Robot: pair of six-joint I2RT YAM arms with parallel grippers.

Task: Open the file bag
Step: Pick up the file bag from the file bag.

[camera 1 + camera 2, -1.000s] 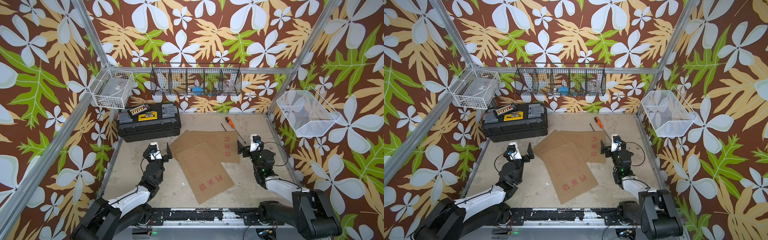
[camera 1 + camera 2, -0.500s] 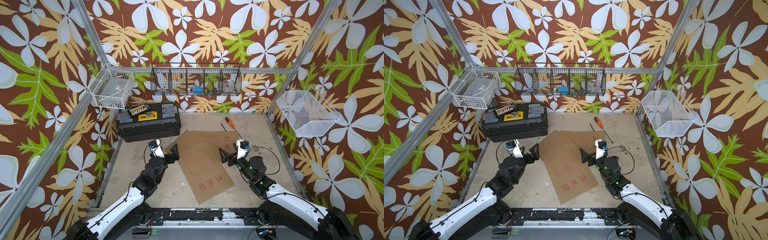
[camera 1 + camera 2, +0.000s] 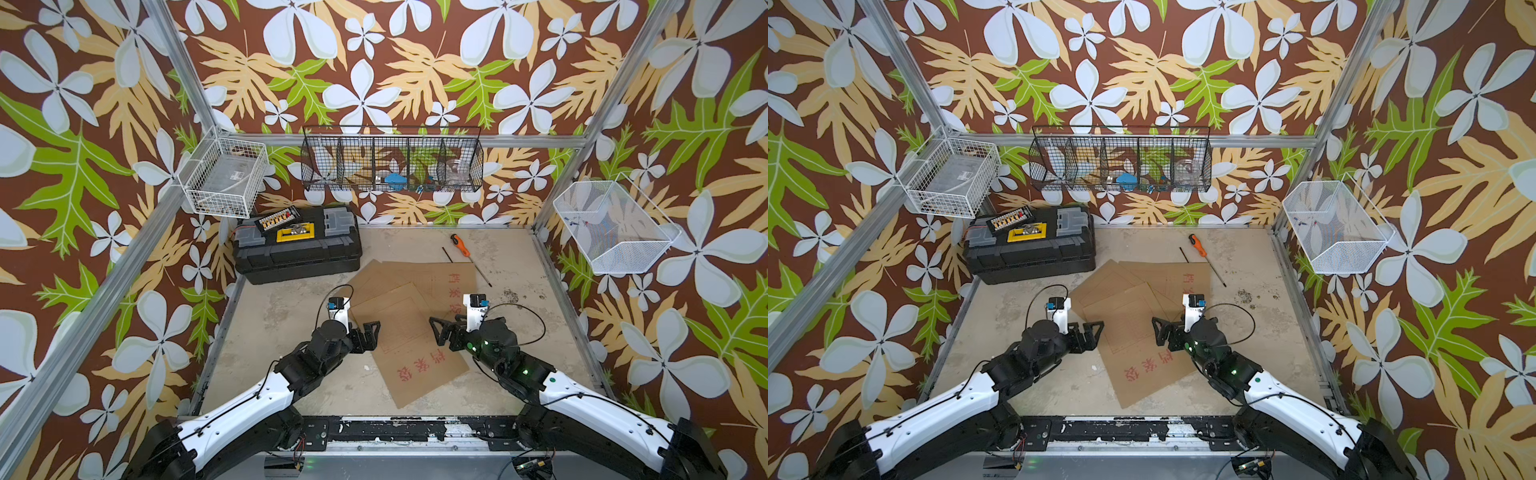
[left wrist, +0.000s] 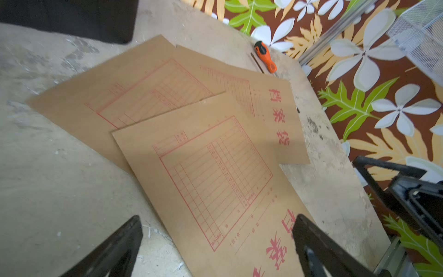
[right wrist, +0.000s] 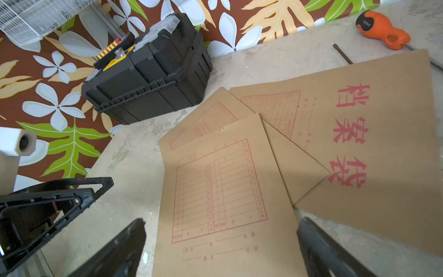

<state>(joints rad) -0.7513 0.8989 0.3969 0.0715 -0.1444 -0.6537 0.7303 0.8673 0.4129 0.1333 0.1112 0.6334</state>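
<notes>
Three brown paper file bags with red print lie overlapping in the middle of the table. The nearest, topmost file bag (image 3: pixel 409 345) (image 3: pixel 1138 353) lies flat, and no opening shows on it. My left gripper (image 3: pixel 370 336) (image 3: pixel 1093 333) hovers at its left edge, open and empty. My right gripper (image 3: pixel 437 331) (image 3: pixel 1158 332) hovers over its right side, also open and empty. In the left wrist view the file bag (image 4: pixel 215 167) fills the space under the open left gripper (image 4: pixel 218 218). In the right wrist view the file bag (image 5: pixel 220 187) lies under the open right gripper (image 5: pixel 223 220).
A black toolbox (image 3: pixel 297 245) stands at the back left. An orange-handled screwdriver (image 3: pixel 460 245) lies behind the bags. On the walls hang a white wire basket (image 3: pixel 226 183), a black wire basket (image 3: pixel 392 164) and a white mesh basket (image 3: pixel 615 226).
Both arms have drawn back and inward, bringing the grippers from the table's sides to the two sides of the nearest file bag. Both grippers stayed open.
</notes>
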